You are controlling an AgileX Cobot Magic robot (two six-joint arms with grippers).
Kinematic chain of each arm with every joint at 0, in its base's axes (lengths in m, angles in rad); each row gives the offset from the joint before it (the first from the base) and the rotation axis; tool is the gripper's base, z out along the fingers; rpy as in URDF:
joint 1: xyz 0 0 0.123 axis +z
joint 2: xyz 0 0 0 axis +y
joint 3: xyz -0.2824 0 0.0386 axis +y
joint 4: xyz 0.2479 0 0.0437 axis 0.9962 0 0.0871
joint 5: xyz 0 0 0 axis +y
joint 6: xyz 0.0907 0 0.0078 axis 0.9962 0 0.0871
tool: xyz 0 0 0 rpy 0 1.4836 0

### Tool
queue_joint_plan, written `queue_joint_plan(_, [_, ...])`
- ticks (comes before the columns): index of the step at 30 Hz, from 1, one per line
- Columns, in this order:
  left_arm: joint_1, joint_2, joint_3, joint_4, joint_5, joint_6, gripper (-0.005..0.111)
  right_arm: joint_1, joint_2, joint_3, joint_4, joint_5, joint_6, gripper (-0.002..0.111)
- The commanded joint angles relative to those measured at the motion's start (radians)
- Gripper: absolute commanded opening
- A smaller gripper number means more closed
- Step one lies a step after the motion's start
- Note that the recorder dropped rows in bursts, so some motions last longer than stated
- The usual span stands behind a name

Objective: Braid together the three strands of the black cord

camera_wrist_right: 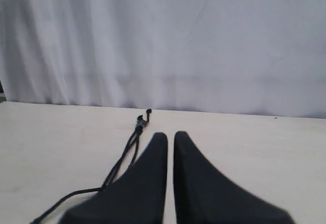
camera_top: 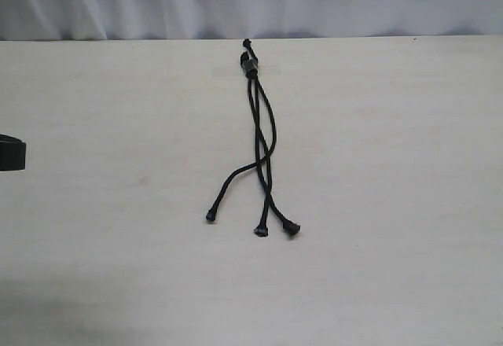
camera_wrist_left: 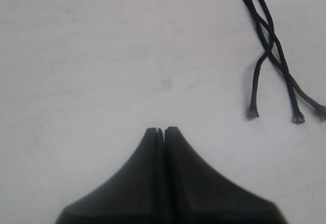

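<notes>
Your left claw (camera_wrist_left: 161, 130) and right claw (camera_wrist_right: 170, 135) — both pressed together, off the black cord (camera_top: 250, 66). Its three strands (camera_top: 261, 161) lie loosely crossed on the bench (camera_top: 409, 204).

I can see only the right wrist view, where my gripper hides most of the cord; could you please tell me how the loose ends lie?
Observer: The three strands end in separate tips. One tip splays to the left in the exterior view, and the other two lie closer together.
Operator: Thank you. Are the strands crossed anywhere?
Observer: Yes, they cross one another about midway along their length.
Operator: And where is the left gripper, please?
Observer: The left gripper is shut and holds nothing. It is over the table, apart from the tips.
</notes>
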Motion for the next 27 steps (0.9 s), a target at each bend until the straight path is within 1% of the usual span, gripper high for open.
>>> queue_joint_plan(1, [0.002, -0.006, 0.002, -0.005, -0.020, 0.003, 0.000, -0.036, -0.004, 0.035, -0.101, -0.003, 0.023, 0.004])
queue_joint_plan(8, [0.002, -0.006, 0.002, -0.002, -0.019, 0.003, 0.000, -0.149, -0.004, 0.166, -0.129, -0.006, 0.046, 0.004])
queue_joint_plan(10, [0.002, -0.006, 0.002, -0.004, -0.019, 0.003, 0.000, -0.169, -0.004, 0.199, -0.132, -0.074, 0.046, 0.004])
queue_joint_plan(21, [0.002, -0.006, 0.002, -0.004, -0.017, 0.003, 0.000, -0.166, -0.004, 0.346, -0.161, -0.138, 0.049, 0.004])
queue_joint_plan(27, [0.002, -0.006, 0.002, -0.004, -0.017, 0.003, 0.000, -0.166, -0.004, 0.349, -0.161, -0.162, 0.045, 0.004])
